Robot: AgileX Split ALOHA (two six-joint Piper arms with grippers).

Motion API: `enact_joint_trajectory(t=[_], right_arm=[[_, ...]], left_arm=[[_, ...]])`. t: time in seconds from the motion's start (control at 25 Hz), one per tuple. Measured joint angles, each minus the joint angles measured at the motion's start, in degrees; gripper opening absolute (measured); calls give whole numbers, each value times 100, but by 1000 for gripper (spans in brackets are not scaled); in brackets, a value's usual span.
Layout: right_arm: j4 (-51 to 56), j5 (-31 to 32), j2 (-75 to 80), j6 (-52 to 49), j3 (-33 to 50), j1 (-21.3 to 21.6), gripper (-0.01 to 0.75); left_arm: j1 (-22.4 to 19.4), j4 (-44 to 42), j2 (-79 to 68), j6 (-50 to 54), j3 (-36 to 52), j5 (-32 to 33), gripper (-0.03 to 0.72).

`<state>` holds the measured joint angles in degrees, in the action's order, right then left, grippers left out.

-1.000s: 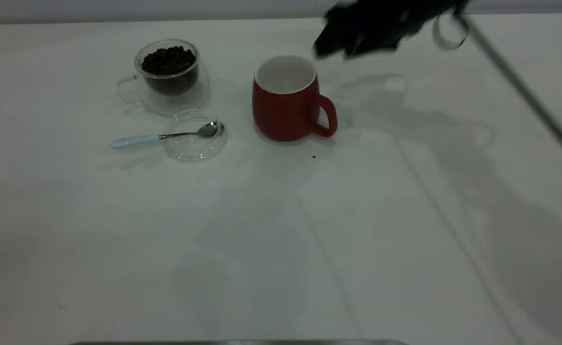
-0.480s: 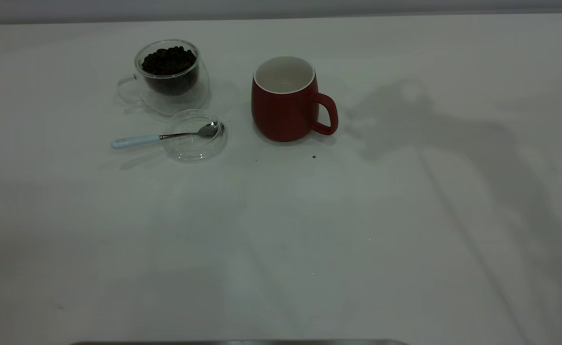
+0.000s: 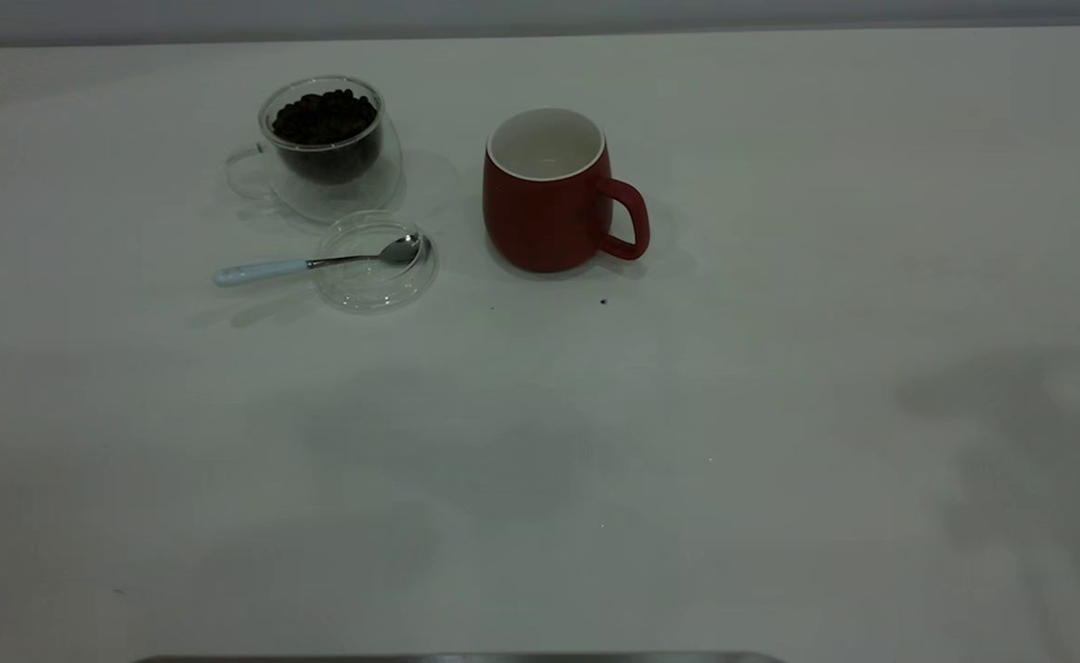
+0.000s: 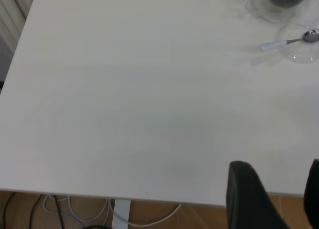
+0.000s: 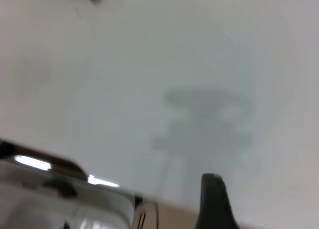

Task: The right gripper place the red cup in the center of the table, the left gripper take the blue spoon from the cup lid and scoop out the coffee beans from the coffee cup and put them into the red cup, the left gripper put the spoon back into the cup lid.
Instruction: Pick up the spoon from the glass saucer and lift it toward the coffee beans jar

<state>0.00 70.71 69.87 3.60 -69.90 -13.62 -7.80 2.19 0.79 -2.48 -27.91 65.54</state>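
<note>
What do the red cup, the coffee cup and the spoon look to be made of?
The red cup: likely glazed ceramic, opaque dark red outside, white inside. The coffee cup: clear glass, seemingly double-walled; the coffee beans show through. The blue spoon: shiny metal bowl, pale blue handle, possibly ceramic or plastic.
</note>
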Motion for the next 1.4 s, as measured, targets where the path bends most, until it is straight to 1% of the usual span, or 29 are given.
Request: enact_joint_trajectory(t=[0.24, 0.4, 0.52, 0.6, 0.68, 1.0, 1.16, 1.28, 1.4], right_arm=[[-75, 0, -1317, -360, 2223, 0, 556], [-213, -61, -2335, -402, 3437, 23, 556], [-252, -376, -3068, -413, 4058, 169, 556], [-264, -676, -3572, -413, 4207, 263, 556], [-264, -770, -4014, -413, 4242, 336, 556], [-268, -731, -5663, -419, 4277, 391, 556], [-271, -683, -6601, -424, 4298, 414, 541], [-283, -646, -7041, -424, 4303, 590, 521], [-288, -625, -7078, -424, 4303, 836, 499]], left_arm=[[0, 0, 0, 5, 0, 0, 340], [0, 0, 0, 5, 0, 0, 340], [0, 0, 0, 5, 0, 0, 340], [0, 0, 0, 5, 0, 0, 340], [0, 0, 0, 5, 0, 0, 340], [0, 0, 0, 5, 0, 0, 340], [0, 0, 0, 5, 0, 0, 340], [0, 0, 0, 5, 0, 0, 340], [0, 0, 0, 5, 0, 0, 340]])
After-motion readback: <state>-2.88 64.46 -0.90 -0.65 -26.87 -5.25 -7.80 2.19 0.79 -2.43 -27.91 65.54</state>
